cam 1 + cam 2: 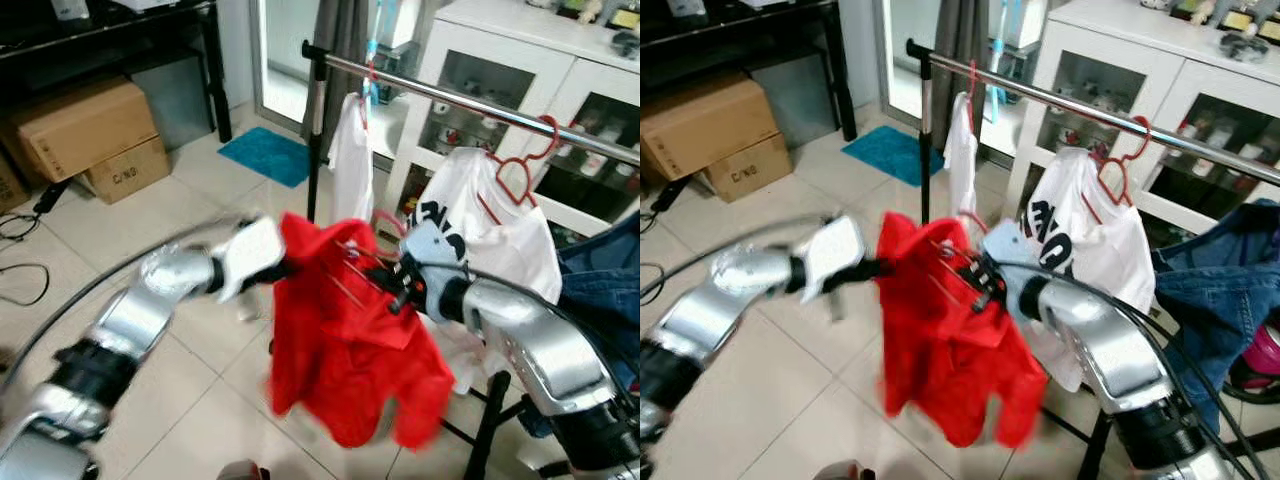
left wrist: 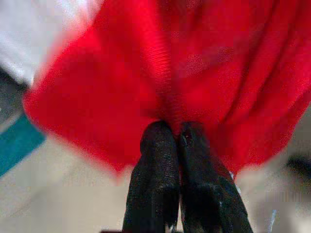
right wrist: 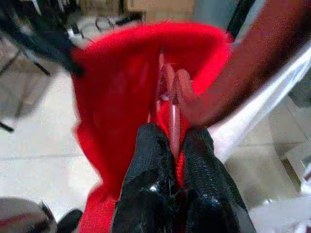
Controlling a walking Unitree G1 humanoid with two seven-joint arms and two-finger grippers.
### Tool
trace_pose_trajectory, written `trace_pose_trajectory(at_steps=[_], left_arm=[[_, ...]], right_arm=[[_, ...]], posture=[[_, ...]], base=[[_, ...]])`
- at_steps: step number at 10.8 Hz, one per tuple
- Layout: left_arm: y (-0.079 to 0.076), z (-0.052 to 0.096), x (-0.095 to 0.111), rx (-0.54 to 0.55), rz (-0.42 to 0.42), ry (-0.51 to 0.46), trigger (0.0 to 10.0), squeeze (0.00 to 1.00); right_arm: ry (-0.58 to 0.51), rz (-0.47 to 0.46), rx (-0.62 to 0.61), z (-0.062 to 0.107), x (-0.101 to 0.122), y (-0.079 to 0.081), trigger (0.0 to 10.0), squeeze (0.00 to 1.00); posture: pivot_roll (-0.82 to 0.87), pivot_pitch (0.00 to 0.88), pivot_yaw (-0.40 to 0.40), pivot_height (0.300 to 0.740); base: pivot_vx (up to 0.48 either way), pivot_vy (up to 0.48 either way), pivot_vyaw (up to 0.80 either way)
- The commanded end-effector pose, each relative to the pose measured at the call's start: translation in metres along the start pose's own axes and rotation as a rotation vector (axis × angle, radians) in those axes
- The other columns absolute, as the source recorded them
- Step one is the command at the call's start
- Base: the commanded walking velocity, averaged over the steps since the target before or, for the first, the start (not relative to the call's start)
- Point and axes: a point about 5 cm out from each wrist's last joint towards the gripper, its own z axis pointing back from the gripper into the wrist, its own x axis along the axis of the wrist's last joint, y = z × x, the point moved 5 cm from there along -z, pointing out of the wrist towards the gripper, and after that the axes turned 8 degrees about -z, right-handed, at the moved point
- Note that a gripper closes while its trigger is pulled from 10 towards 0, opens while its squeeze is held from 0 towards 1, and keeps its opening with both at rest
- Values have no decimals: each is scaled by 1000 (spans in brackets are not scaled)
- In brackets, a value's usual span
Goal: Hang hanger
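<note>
A red shirt point(image 1: 350, 350) on a red hanger point(image 3: 171, 92) is held up in front of me, below the metal clothes rail point(image 1: 480, 105). My left gripper point(image 1: 290, 262) is shut on the shirt's shoulder edge; in the left wrist view its fingers point(image 2: 155, 160) pinch the red fabric point(image 2: 170, 73). From the right, my right gripper point(image 1: 385, 285) is shut on the hanger's neck, with the black fingers point(image 3: 150, 155) clamping the red bar in the right wrist view. The hanger's hook is blurred and sits lower than the rail.
A white printed shirt on a red hanger point(image 1: 515, 175) and a smaller white garment point(image 1: 350, 150) hang on the rail. Denim clothes point(image 1: 600, 290) lie at the right. A white glass-door cabinet point(image 1: 560, 90) stands behind. Cardboard boxes point(image 1: 90, 135) and cables point(image 1: 20, 250) are at the left.
</note>
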Motion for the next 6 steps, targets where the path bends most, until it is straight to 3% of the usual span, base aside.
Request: trace_pose_trajectory(at_steps=[1, 2, 3, 4, 5, 6], left_arm=[[5, 8, -29, 58, -19, 129, 0, 0], [10, 15, -40, 81, -45, 179, 0, 0], [13, 18, -37, 72, -56, 160, 3216, 0], [23, 24, -15, 108, -2, 5, 10000, 0], [27, 39, 14, 76, 83, -206, 10000, 1000], [26, 49, 27, 26, 129, -291, 10000, 1000]], right_arm=[[-100, 24, -6, 7, 27, -5, 0, 0], [-99, 40, 1, 7, 31, -4, 0, 0], [-97, 56, -1, 7, 35, -5, 0, 0], [-92, 71, -1, 8, 38, -6, 0, 0], [-76, 80, -8, 9, 36, -6, 0, 0], [-71, 82, -10, 10, 36, -7, 0, 0]], posture=[[-4, 0, -8, 740], [-8, 0, -4, 740], [-3, 0, -8, 740], [-7, 0, -3, 740], [-10, 0, 3, 740], [-8, 0, 2, 740]], base=[[0, 0, 0], [0, 0, 0], [0, 0, 0], [0, 0, 0], [0, 0, 0], [0, 0, 0]])
